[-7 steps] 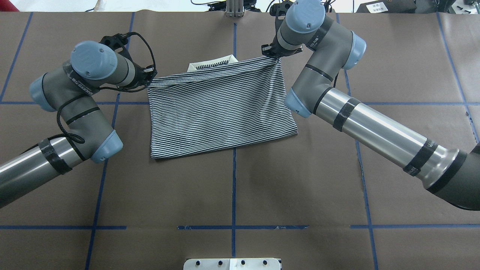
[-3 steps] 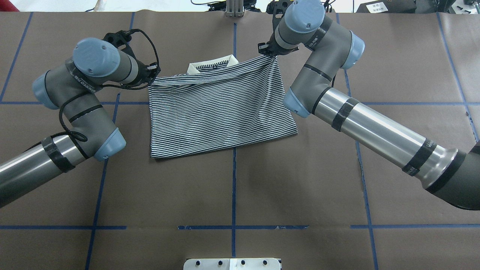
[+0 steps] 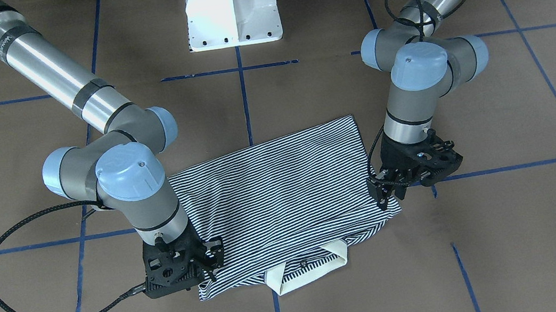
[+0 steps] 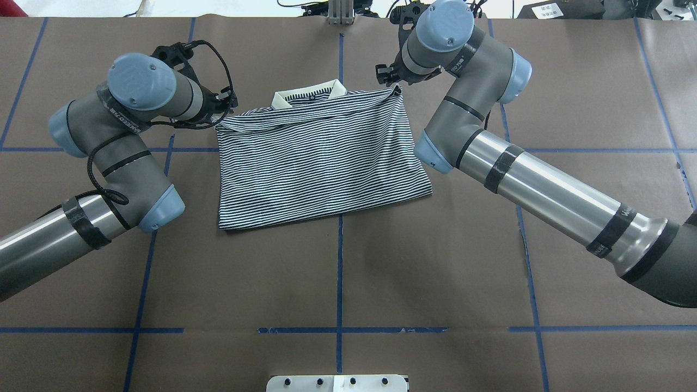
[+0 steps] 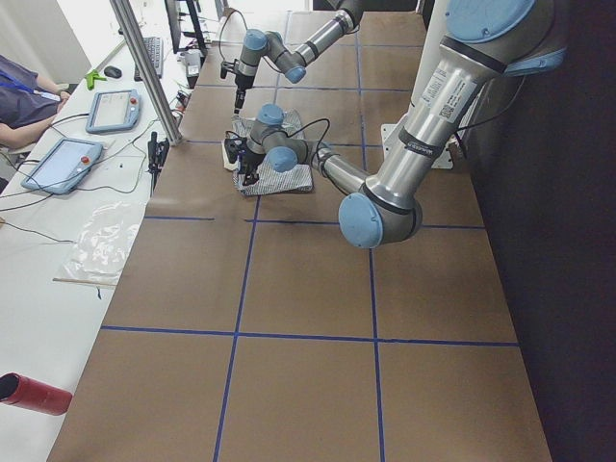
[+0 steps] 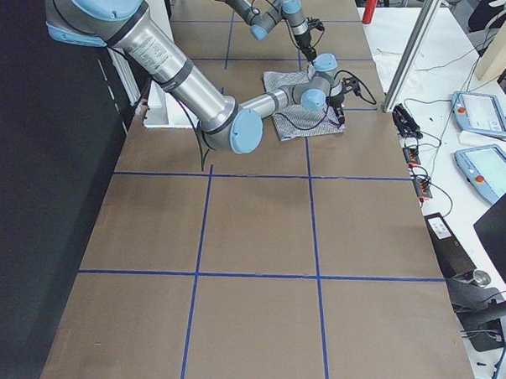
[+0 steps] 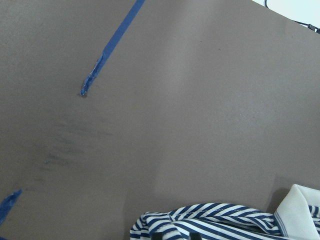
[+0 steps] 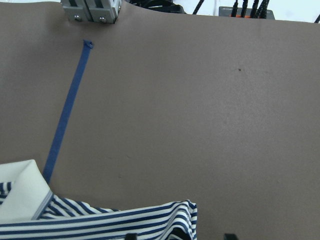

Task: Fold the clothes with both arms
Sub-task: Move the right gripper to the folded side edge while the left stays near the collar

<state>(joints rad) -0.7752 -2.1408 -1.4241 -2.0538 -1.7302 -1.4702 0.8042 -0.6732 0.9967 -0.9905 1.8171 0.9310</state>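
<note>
The striped polo shirt [image 4: 321, 158] lies folded across the middle of the brown table, its cream collar [image 4: 307, 90] peeking out at the far edge. My left gripper [image 4: 227, 108] hovers just beyond the shirt's far left corner and looks open, with the fabric slack below it. At the far right corner my right gripper [image 4: 390, 81] is open; in the right wrist view its two fingertips [image 8: 131, 235] stand apart over the flat corner of the shirt [image 8: 100, 220]. The front view shows the shirt [image 3: 282, 187] between the left gripper [image 3: 386, 193] and the right gripper [image 3: 211, 256].
The white pedestal base [image 3: 232, 11] stands at the near edge of the table. Blue tape lines [image 4: 340, 261] cross the brown paper. A metal post [image 4: 340, 13] rises at the far edge. A side bench holds tablets [image 5: 63, 164], with a person's arm [image 5: 24, 96] beside it.
Both grippers let go of the folded-over edge and drew slightly away toward the far side. The edge dropped slack onto the shirt, uncovering more of the collar.
</note>
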